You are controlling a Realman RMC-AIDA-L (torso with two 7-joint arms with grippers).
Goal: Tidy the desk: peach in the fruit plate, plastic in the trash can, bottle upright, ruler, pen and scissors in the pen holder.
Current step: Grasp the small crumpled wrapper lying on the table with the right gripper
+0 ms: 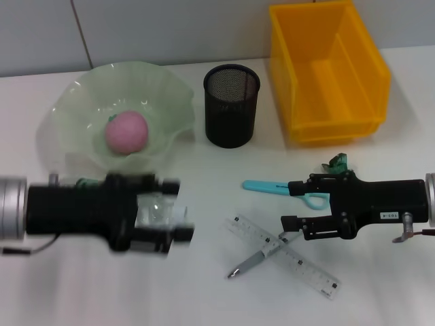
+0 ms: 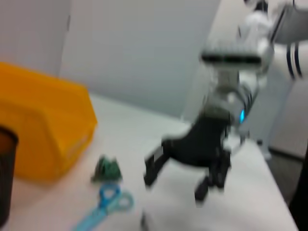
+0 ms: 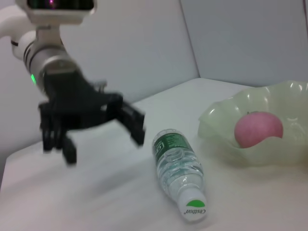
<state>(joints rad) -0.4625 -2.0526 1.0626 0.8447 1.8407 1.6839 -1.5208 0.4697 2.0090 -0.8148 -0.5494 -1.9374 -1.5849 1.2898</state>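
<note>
Left end effector [image 1: 178, 221] and right end effector [image 1: 289, 206] hover low, fingers spread apart

One peach [image 1: 126, 132], bottle [image 3: 180, 169], ruler [image 1: 285, 249], pen [image 1: 258, 258], scissors [image 1: 289, 191].

Bottle [image 1: 158, 212] mostly hidden under the blurred left gripper [image 1: 178, 227] at lower left of the head view, scissors [image 1: 289, 191] handles partly covered by the right gripper [image 1: 289, 207], yellow bin [image 1: 328, 75] top cut off.

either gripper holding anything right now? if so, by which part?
Nothing is held. The left gripper hangs open above the table beside the lying bottle, not touching it. The right gripper is open over the scissors, ruler and pen.
</note>
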